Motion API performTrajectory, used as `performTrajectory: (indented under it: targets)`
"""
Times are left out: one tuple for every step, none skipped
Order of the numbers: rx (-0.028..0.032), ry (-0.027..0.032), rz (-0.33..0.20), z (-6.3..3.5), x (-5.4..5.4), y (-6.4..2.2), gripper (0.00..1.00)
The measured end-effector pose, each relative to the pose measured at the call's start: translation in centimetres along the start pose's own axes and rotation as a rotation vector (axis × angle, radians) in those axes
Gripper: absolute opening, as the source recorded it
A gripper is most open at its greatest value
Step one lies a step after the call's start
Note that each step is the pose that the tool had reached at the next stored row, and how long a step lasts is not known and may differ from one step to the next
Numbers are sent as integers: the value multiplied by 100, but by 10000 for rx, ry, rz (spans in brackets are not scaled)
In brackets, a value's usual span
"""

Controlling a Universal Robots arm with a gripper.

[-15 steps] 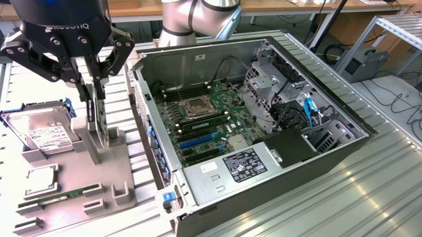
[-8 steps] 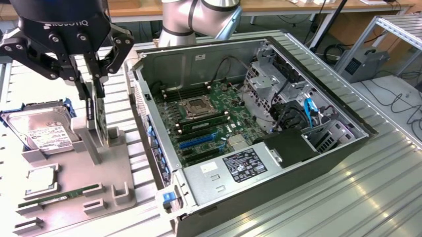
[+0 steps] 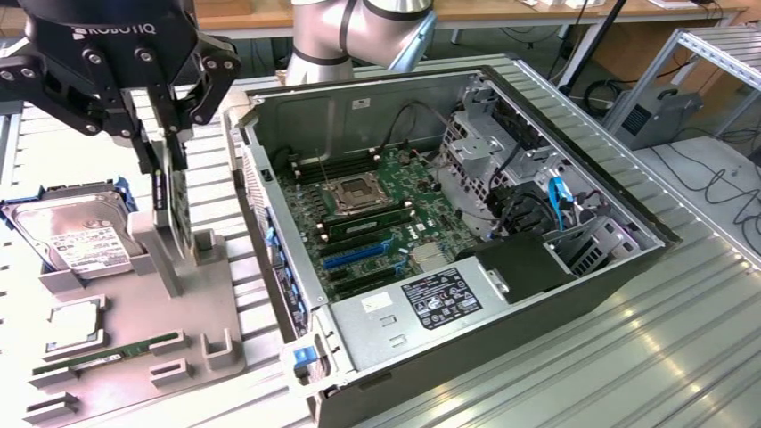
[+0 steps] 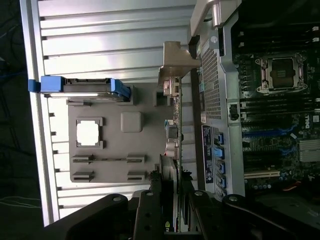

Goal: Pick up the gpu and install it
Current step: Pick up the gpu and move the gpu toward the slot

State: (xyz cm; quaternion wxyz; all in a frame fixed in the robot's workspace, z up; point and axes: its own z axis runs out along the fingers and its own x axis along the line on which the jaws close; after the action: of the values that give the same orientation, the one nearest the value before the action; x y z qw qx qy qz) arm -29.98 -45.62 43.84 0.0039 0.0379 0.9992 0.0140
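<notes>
Gripper holds the gpu (image 3: 176, 214) on edge above the grey fixture, with both flat faces in a top-down pinch. I'd say that's also the orientation a motherboard slot in the open case (image 3: 559, 330) wants. My gripper (image 3: 164, 168) straddles the card's upper edge. Fingers (image 3: 148, 152) are narrowed to card thickness and the pads look pressed on both faces. Card's lower edge hangs free above the holder, just beside the case wall.
</notes>
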Motion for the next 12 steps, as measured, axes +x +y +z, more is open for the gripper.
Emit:
performTrajectory:
  targets:
    - [0,0,-1,-7,0,0,26]
    - [0,0,0,-14,0,0,26]
    - [0,0,0,-21,0,1,26]
    - [0,0,0,-28,0,1,26]
    - [0,0,0,-35,0,1,26]
    - [0,0,0,-45,0,1,26]
    - [0,0,0,-56,-1,2,26]
    - [0,0,0,-64,-1,2,26]
    - [1,1,0,-72,-1,2,26]
    - [1,1,0,-78,-1,2,26]
    - [0,1,0,-85,-1,2,26]
    - [0,0,-1,-91,-1,2,26]
